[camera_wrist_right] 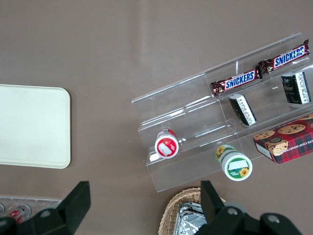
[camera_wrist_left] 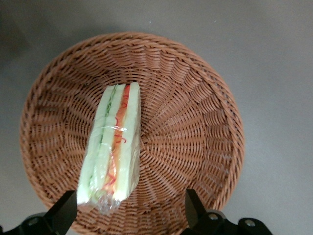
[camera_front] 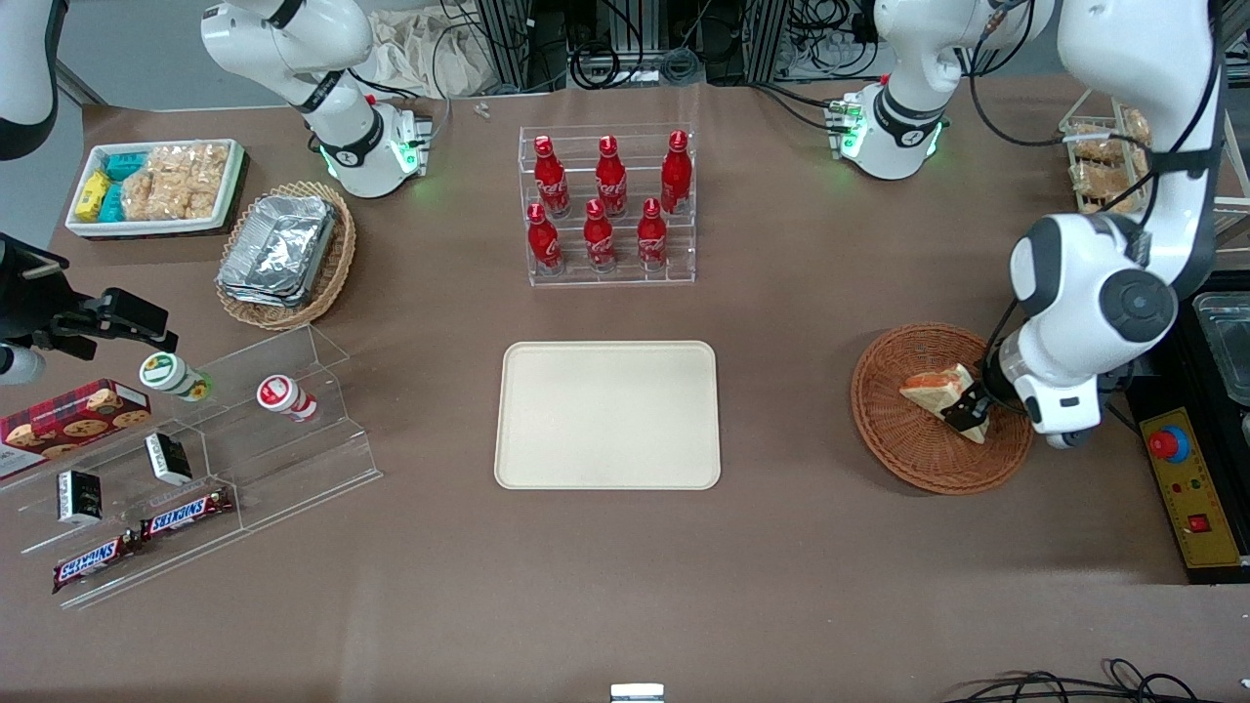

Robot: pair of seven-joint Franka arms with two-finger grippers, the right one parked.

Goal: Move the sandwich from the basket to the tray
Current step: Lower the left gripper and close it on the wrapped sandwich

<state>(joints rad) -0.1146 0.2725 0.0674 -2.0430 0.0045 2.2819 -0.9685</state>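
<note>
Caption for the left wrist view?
Open gripper hovering over the wrapped sandwich lying in the basket.

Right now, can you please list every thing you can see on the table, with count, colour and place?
sandwich: 1, cream with orange and green layers, in the basket
basket: 1, reddish-brown wicker, toward the working arm's end
tray: 1, cream, table centre
cola bottles: 6, red, in a clear rack
foil containers: stack, silver, in a tan basket
white bin: 1, holds snack packets
Snickers bars: 2, brown, on the clear stepped stand
cookie box: 1, red
end effector: open, over the basket, hovering above the sandwich
</note>
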